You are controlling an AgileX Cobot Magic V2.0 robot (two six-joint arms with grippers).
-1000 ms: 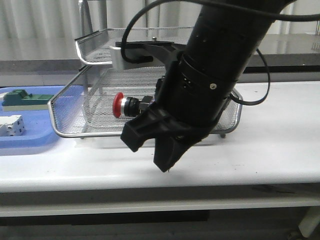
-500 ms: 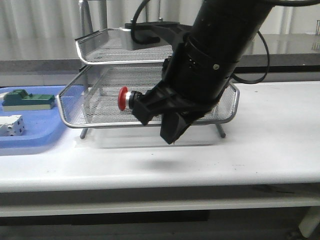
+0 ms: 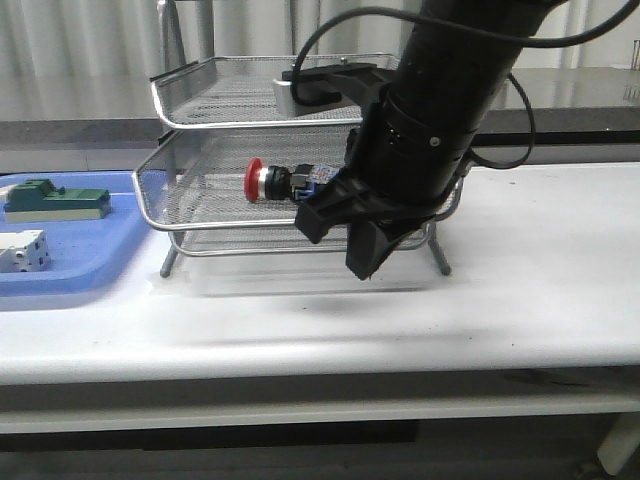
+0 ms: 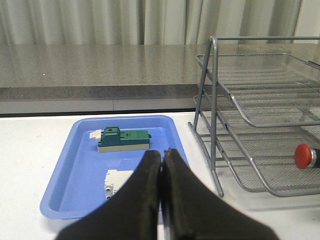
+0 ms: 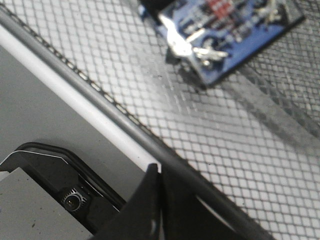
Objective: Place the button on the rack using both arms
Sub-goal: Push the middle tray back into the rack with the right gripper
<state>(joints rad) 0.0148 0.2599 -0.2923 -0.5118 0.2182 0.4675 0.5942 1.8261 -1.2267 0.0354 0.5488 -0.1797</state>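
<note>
no legible text, labels, brands or numbers anywhere; markings on button [image 5: 225,30] block too blurred.

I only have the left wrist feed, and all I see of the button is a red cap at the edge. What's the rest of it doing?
Observer: In the front view the button lies on its side in the rack's middle tray, red head toward the blue tray.
Operator: Is the right gripper holding it?
Observer: No. The right gripper hangs in front of the tray, clear of the button.
Operator: Are its fingers open?
Observer: The right wrist view shows them closed together, over the tray's rim.
</note>
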